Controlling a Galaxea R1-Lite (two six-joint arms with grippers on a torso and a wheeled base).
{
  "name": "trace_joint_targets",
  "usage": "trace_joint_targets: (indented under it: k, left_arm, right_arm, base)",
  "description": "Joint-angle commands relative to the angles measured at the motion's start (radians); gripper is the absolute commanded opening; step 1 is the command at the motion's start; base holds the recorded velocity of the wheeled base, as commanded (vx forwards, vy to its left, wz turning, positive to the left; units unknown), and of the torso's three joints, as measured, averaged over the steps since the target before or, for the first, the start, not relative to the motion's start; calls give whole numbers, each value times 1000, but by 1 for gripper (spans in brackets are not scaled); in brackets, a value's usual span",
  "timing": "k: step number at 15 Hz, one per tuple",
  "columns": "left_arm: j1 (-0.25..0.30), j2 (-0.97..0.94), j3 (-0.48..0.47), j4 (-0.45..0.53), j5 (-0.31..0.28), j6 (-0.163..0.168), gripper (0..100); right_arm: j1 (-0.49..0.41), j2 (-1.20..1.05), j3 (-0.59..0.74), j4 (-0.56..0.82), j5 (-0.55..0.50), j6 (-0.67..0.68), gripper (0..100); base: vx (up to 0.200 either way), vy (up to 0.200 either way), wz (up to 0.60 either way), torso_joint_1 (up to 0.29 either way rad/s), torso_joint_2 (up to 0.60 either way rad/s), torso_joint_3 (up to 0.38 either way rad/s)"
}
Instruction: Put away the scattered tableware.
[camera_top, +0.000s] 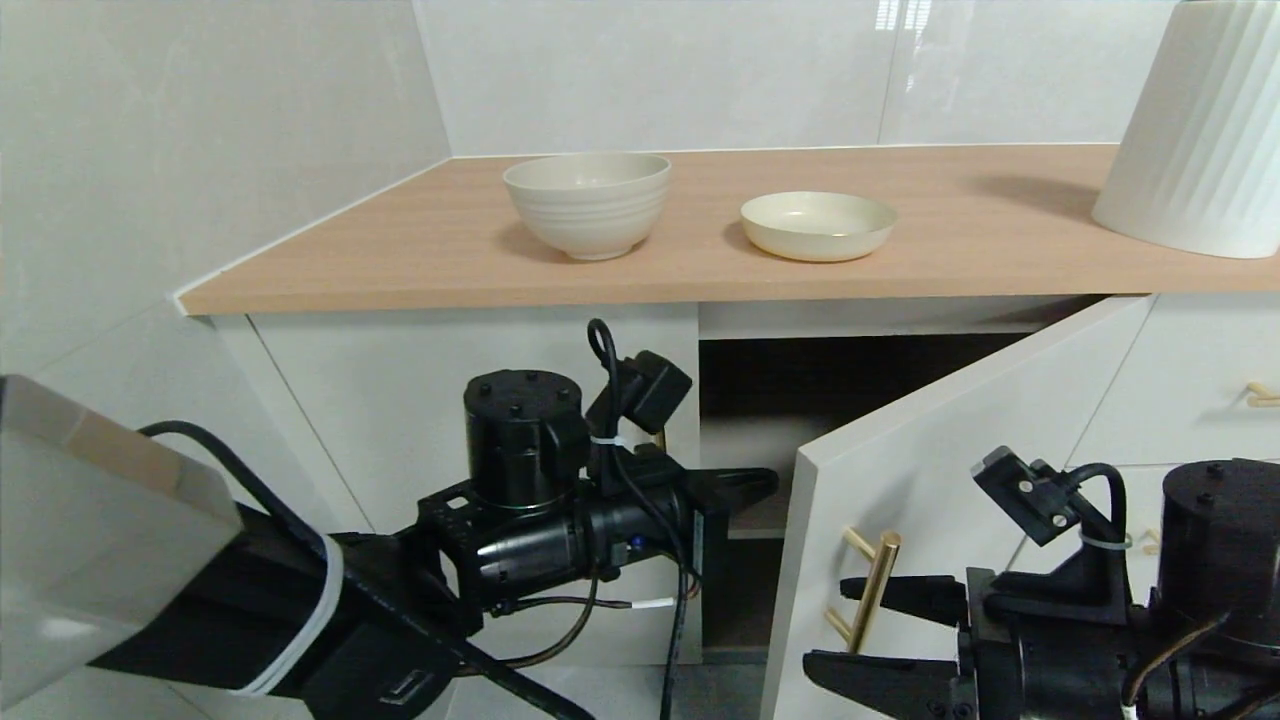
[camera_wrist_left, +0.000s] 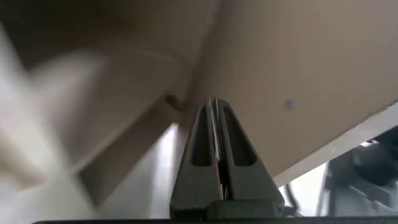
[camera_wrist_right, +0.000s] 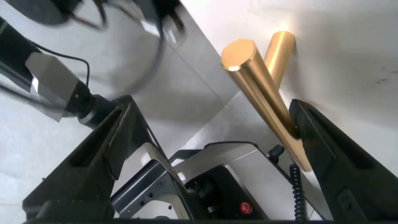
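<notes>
Right gripper (camera_top: 828, 625) low at open cabinet door (camera_top: 960, 420): you see fingers spread wide, brass handle (camera_top: 873, 590) between them, not clamped. Left gripper (camera_top: 742, 484) to its left, fingers pressed together, holding nothing, tip at dark cabinet opening (camera_top: 850, 370). Tableware above on wooden counter (camera_top: 400, 250): deep ribbed bowl (camera_top: 587, 200) left, shallow dish (camera_top: 818, 225) near on its right, not touching, both upright. White ribbed vessel (camera_top: 1200, 130) at counter's far right.
</notes>
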Motion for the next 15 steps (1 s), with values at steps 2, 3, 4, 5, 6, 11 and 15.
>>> trace_joint_targets:
  k: [2, 3, 4, 5, 6, 11, 15]
  left_arm:
    - [-32, 68, -75, 8, 3, -2, 0]
    - [-36, 68, -86, 16, 2, -2, 0]
    - [-47, 68, -87, 17, 2, -2, 0]
    - [-56, 68, -84, 17, 2, -2, 0]
    - [-64, 68, -83, 16, 5, -2, 0]
    - [-64, 55, -81, 11, 6, -2, 0]
    - [-64, 35, -67, 11, 3, -2, 0]
  right_arm:
    - [-6, -24, 1, -2, -6, -1, 100]
    - [-17, -25, 1, 0, -10, -1, 100]
    - [-18, -25, 1, 0, -10, -1, 100]
    - [-20, -24, 1, 0, -12, -2, 100]
    - [-21, -25, 2, 0, -12, -2, 100]
    - [-76, -91, 88, 7, -56, -34, 100]
    - [-78, -305, 174, 158, -113, -36, 100]
  base:
    - [0, 0, 0, 0, 0, 0]
    - [0, 0, 0, 0, 0, 0]
    - [0, 0, 0, 0, 0, 0]
    - [0, 0, 0, 0, 0, 0]
    - [0, 0, 0, 0, 0, 0]
    - [0, 0, 0, 0, 0, 0]
    - [0, 0, 0, 0, 0, 0]
